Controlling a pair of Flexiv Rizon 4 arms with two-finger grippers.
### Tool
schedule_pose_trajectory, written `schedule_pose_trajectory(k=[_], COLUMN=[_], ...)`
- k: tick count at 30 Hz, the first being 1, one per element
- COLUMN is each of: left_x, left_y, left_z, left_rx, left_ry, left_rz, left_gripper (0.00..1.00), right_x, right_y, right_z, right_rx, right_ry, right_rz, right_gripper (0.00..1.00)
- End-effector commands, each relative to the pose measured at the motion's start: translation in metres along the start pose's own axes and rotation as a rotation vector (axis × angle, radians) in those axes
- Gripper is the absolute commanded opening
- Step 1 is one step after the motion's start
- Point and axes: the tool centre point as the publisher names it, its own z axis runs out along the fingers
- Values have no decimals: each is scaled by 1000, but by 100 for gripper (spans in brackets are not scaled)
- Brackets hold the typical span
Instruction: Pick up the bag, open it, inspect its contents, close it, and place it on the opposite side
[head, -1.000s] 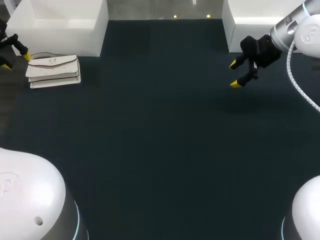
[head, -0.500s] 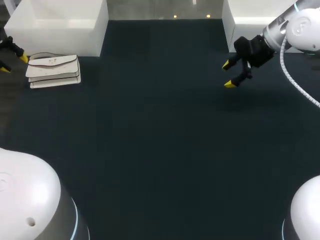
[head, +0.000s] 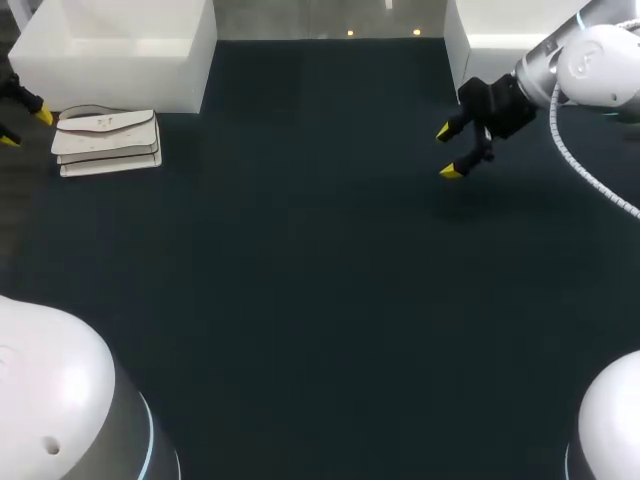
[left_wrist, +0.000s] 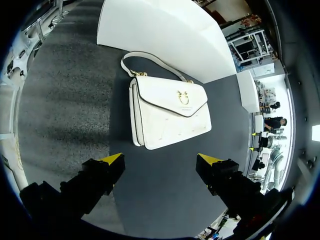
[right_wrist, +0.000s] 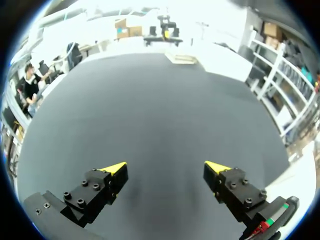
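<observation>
A white flap handbag (head: 107, 142) with a thin strap and a gold clasp lies flat at the table's far left, closed. In the left wrist view the bag (left_wrist: 169, 112) lies just ahead of my open left gripper (left_wrist: 161, 159), apart from both fingers. In the head view that gripper (head: 22, 126) sits at the left edge beside the bag, its black fingers and yellow tips showing. My right gripper (head: 447, 151) hangs open over the far right of the table, holding nothing. The right wrist view shows my right gripper (right_wrist: 165, 167) over bare dark mat.
A white box (head: 120, 45) stands behind the bag at the far left, another white box (head: 490, 40) at the far right. Dark mat (head: 320, 290) covers the table between them. My arms' white bases (head: 60, 400) fill the near corners.
My right gripper has moved left and slightly away from the right box, still open. My left gripper has drawn a little further toward the left edge. The bag has not moved.
</observation>
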Motion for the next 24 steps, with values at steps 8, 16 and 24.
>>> schedule_pose_trajectory(k=[8,16,24], left_x=[-21,-33,-35], left_y=[-14,-28,-42], left_z=[16,33,44], left_rx=[7,32,26], left_ry=[96,200,269], left_rz=[-33,-88,-113], left_gripper=[100,100,98], right_x=[0,0,0], right_y=[0,0,0], right_z=[1,1,1], right_rx=[0,0,0], right_ry=[-1,-1,-1], right_rz=[0,0,0], right_gripper=[100,100,100])
